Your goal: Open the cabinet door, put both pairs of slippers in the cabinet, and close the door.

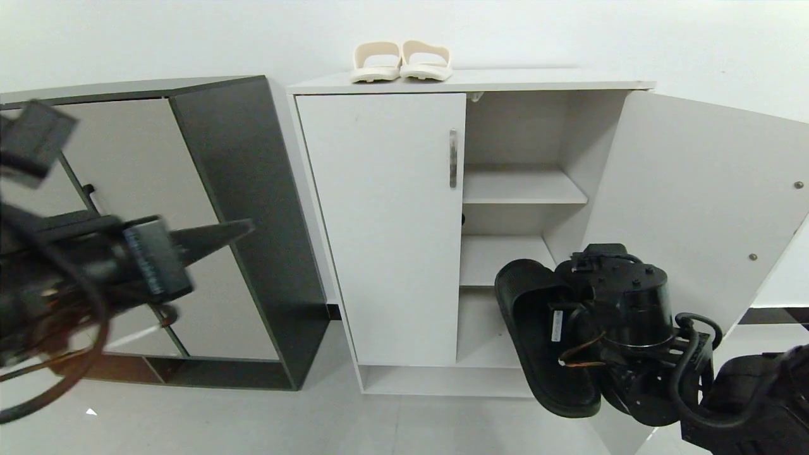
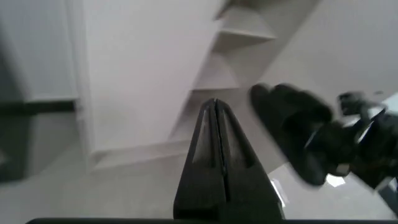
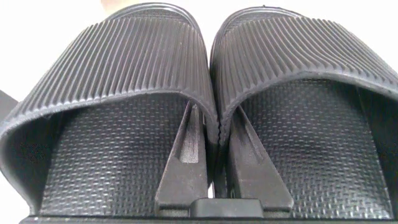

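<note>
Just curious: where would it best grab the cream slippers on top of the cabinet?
Probably the two adjoining inner strap edges of the cream slippers, one finger under each arch, coming from the front: they sit side by side.

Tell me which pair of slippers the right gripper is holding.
The black pair, its inner straps pinched together in the right gripper, in front of the open cabinet. The cream pair sits untouched on the cabinet top.

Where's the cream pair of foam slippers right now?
In the head view, the cream pair of foam slippers sits on top of the white cabinet, above its closed left door.
</note>
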